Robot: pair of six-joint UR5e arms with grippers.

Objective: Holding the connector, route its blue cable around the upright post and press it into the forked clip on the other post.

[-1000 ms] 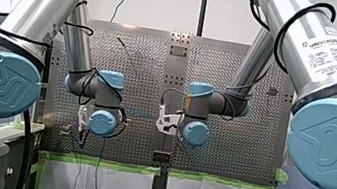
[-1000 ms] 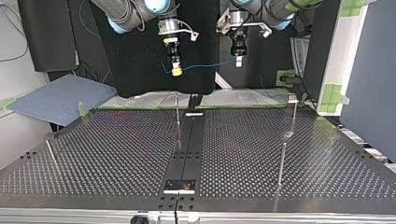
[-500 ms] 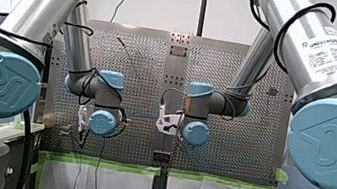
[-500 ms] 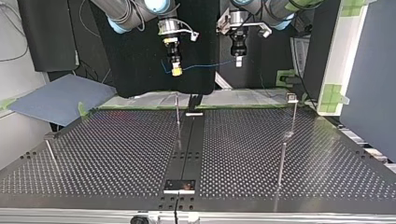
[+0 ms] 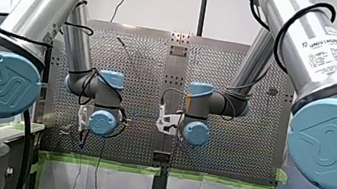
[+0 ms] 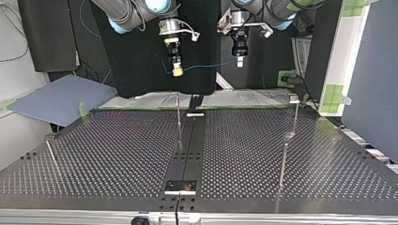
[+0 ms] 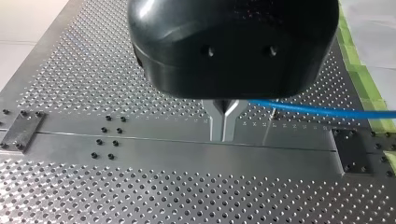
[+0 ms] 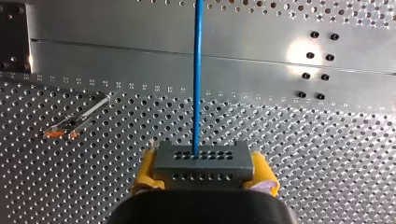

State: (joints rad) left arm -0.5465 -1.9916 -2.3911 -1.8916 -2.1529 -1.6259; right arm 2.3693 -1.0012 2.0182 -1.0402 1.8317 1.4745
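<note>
Nothing has moved in the last second: my right end effector (image 8: 204,171) clenches the connector (image 8: 203,161), my left end effector (image 7: 223,136) pinches the blue cable (image 7: 317,111), routing not yet begun.

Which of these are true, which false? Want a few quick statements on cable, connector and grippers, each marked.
1. The connector sits between the yellow pads of my right gripper. True.
2. The blue cable is wrapped around a post. False: it spans the air between the two grippers, and the central post stands bare below it.
3. The metal fingers of my left gripper are spread wide open. False: they are closed together, with the cable running off from them to one side.
4. Both grippers are held above the perforated table, touching nothing on it. True.
</note>
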